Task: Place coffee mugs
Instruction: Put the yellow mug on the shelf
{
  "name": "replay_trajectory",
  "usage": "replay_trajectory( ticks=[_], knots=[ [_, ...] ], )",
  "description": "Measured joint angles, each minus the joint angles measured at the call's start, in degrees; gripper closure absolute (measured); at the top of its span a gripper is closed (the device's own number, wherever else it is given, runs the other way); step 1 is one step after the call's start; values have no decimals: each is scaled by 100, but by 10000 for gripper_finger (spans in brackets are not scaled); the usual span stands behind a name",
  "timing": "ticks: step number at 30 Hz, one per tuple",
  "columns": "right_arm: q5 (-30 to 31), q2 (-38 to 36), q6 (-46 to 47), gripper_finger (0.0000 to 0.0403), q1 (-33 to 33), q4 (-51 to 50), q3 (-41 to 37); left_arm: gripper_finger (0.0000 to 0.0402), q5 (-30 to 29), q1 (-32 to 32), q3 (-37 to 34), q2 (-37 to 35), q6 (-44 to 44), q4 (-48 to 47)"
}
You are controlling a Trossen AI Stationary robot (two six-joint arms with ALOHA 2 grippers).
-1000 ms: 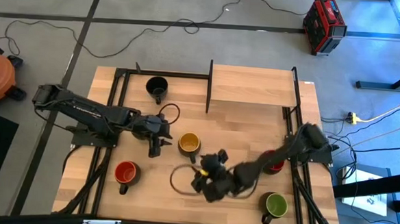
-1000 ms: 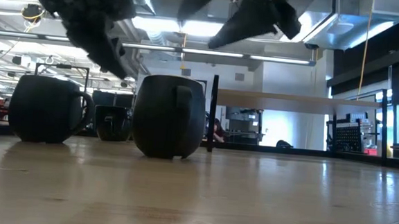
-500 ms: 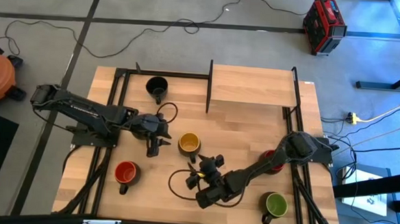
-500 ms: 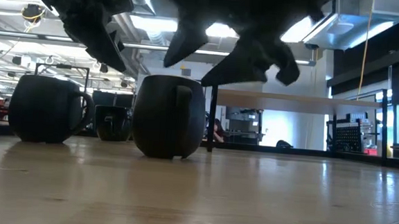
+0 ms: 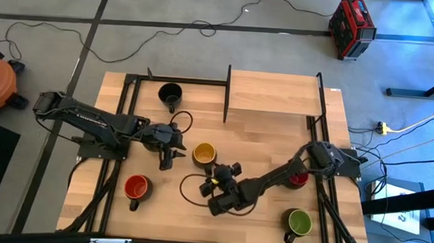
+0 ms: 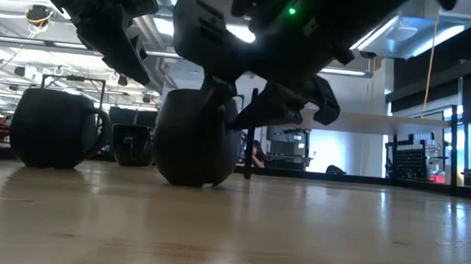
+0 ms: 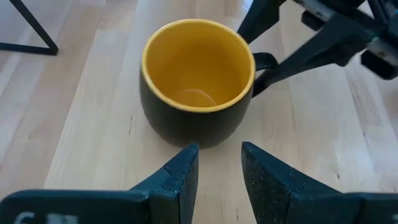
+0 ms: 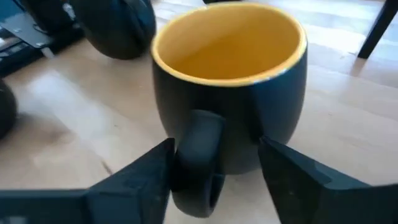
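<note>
A: What is different now from a second ago?

B: The right arm has stretched further across the table. Its right gripper (image 5: 215, 177) was a little away from the yellow mug (image 5: 204, 154) before; now it has come up to the mug, on the handle side.

A: And the fingers?

B: In the right wrist view one finger (image 8: 134, 180) stands on each side of the mug's handle (image 8: 198, 158). They have started to come together, but there is a gap beside the handle.

A: In the low view?

B: There the right gripper (image 6: 258, 101) has come down from the top, just beside the mug (image 6: 196, 138).
</note>
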Motion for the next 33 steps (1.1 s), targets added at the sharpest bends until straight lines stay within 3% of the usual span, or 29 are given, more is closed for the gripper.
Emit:
replay_trajectory(
  ticks=[11, 24, 33],
  knots=[
    [-406, -7, -114, 351, -26, -238, 0, 285, 6, 0, 0, 0, 15, 0],
    [-585, -139, -248, 352, -33, -287, 0, 285, 16, 0, 0, 0, 188, -3],
    [-350, -950, -5, 352, 12, -1421, -5, 285, -120, -2, 348, -522, 162, -782]
  ],
)
